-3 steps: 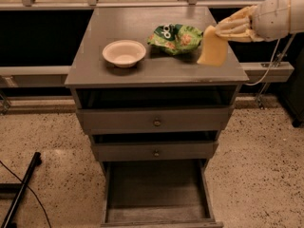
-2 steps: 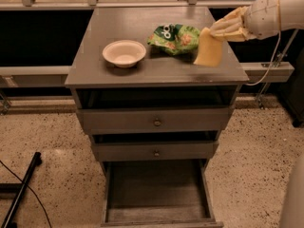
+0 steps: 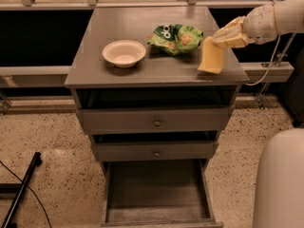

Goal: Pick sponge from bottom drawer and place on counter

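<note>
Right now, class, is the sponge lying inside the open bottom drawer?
No, the pincer grips the sponge over the right front corner of the counter, well above the bottom drawer.

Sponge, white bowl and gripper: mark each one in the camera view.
sponge point(image 3: 212, 58), camera view, middle of its yellow face.
white bowl point(image 3: 124, 54), camera view, its bare inside.
gripper point(image 3: 223, 38), camera view, between fingertips shut on the sponge's top, over the counter point(image 3: 142, 25) at its right side.

Robot lab (terrazzo floor point(image 3: 52, 141), rails point(image 3: 52, 6)), claw point(image 3: 219, 40) above counter point(image 3: 142, 74).
</note>
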Tool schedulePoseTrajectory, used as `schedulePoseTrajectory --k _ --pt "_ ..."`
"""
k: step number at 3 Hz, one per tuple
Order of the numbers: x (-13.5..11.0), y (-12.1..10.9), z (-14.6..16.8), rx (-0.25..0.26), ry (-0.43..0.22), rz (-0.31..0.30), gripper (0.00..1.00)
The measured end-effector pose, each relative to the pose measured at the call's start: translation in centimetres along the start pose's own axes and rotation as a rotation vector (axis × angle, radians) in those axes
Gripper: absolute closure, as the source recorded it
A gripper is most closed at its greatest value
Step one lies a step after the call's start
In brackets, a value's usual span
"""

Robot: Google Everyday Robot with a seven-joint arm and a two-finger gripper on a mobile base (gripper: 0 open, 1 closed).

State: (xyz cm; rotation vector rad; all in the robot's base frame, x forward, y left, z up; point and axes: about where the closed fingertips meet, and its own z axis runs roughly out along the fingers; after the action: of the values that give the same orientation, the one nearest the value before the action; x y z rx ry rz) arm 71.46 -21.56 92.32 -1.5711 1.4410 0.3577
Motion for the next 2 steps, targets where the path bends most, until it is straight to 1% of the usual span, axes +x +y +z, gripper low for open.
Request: schedulePoseTrajectory --k 1,2 --pt "0.96 -0.24 0.15 0.002 -0.003 0.037 0.82" --pt "1.08 -0.28 0.15 0.003 -0.003 0.041 0.58"
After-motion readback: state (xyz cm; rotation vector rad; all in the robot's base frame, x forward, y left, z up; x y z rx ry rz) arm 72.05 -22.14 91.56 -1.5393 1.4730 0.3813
